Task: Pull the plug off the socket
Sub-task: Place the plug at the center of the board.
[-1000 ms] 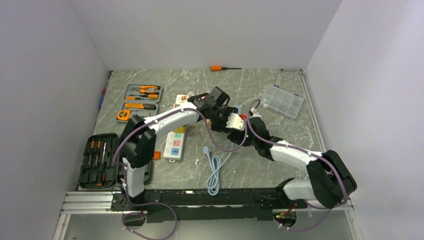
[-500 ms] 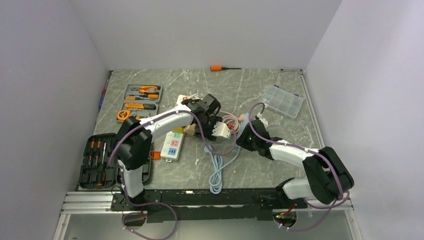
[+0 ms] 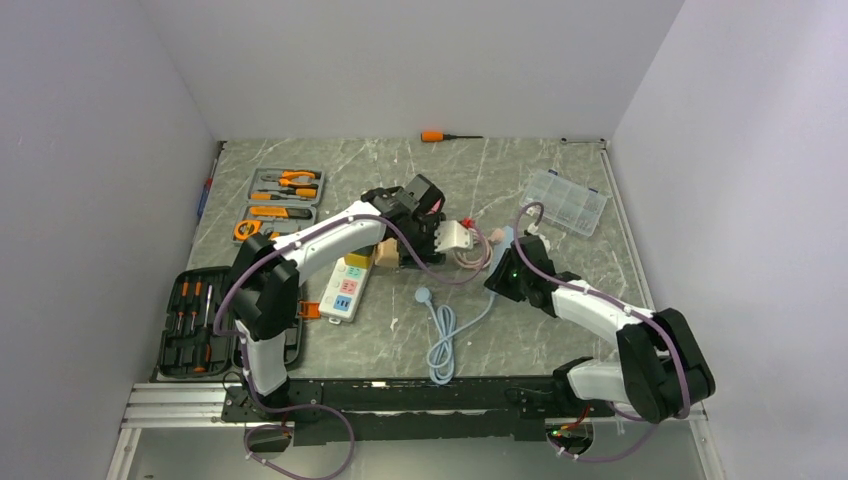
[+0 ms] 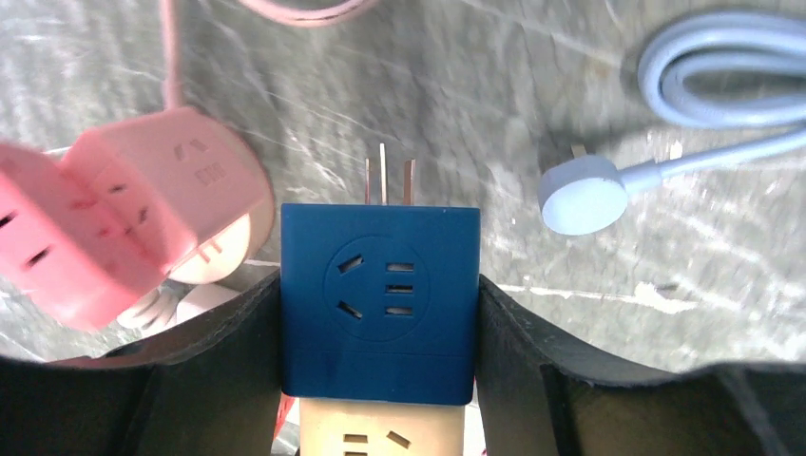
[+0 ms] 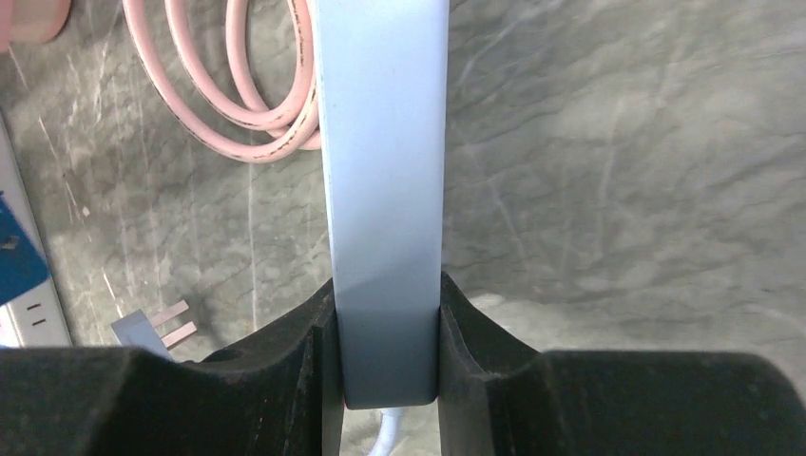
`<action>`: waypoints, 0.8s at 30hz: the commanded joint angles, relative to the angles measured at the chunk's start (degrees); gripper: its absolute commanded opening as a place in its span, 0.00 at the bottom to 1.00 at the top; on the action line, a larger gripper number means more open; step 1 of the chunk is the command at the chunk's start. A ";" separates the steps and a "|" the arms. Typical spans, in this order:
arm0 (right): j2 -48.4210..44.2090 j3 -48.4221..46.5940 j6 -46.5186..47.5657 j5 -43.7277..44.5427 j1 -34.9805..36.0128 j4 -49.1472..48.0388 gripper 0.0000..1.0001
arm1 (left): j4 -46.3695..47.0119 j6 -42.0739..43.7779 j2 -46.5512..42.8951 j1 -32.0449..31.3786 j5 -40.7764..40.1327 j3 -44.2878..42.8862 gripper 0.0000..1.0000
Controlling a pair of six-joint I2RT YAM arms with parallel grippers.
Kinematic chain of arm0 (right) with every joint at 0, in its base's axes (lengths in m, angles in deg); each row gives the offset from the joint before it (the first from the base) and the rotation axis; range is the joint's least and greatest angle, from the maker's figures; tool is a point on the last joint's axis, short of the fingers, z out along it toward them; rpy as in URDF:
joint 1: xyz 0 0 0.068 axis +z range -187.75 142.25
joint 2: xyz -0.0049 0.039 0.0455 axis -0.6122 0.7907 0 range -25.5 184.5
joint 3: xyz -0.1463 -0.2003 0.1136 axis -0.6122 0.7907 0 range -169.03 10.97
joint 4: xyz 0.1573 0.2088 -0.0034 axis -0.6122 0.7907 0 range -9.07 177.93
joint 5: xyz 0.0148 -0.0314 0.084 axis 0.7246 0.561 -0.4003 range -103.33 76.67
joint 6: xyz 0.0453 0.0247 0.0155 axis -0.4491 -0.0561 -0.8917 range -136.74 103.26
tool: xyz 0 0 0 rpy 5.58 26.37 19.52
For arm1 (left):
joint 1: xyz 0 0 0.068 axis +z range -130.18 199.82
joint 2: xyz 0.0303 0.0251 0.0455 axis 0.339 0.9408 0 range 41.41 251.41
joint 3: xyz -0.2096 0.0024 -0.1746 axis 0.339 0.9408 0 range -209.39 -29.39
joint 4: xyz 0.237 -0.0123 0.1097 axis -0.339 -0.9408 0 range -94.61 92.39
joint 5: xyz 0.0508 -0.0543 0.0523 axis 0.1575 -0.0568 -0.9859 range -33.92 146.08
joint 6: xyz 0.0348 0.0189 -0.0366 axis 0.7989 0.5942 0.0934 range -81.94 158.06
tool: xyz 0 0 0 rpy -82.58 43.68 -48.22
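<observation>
The plug (image 4: 378, 294) is a dark-blue cube adapter with a cream cube (image 4: 380, 432) joined behind it. My left gripper (image 4: 380, 304) is shut on its sides. Its metal prongs (image 4: 385, 180) stick out bare above the table, in no outlet. From above, the left gripper (image 3: 392, 255) hovers just right of the socket (image 3: 345, 295), a long white strip with coloured outlets that is partly hidden under the left arm. My right gripper (image 5: 383, 332) is shut on the light-blue strip (image 5: 383, 171), held over the table (image 3: 505, 262).
A pink round strip (image 4: 124, 228) and its coiled pink cable (image 5: 247, 95) lie between the arms. The light-blue round plug (image 4: 582, 195) and its cable (image 3: 440, 340) lie near the front. Tool trays (image 3: 285, 190), a screwdriver case (image 3: 195, 320) and a clear organiser box (image 3: 565, 200) ring the table.
My left gripper has carried the plug leftward, back toward the white socket. The right gripper has shifted right with the light-blue strip, dragging its cable along.
</observation>
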 commanded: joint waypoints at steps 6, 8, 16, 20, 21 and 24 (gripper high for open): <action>-5.43 -3.93 5.88 1.32 -4.03 6.21 0.00 | 4.66 -29.68 -3.41 1.46 0.74 -2.18 0.24; -5.97 -4.47 6.50 1.37 -3.98 6.40 0.00 | 6.44 -35.78 -3.43 3.28 2.36 -0.60 0.30; -6.09 -6.92 8.29 -3.95 -4.26 3.81 0.00 | 8.60 -51.55 -2.76 7.14 4.67 5.02 0.46; -5.59 -8.01 8.94 -6.32 -4.28 2.01 0.00 | 8.43 -53.27 -1.02 7.48 9.06 4.60 0.77; -5.54 -8.19 9.22 -6.91 -4.31 1.61 0.00 | 7.84 -53.33 -0.49 7.50 10.26 4.06 0.82; -4.92 -8.88 10.01 -9.26 -4.13 0.76 0.00 | 5.97 -53.55 0.11 7.50 12.20 2.23 0.97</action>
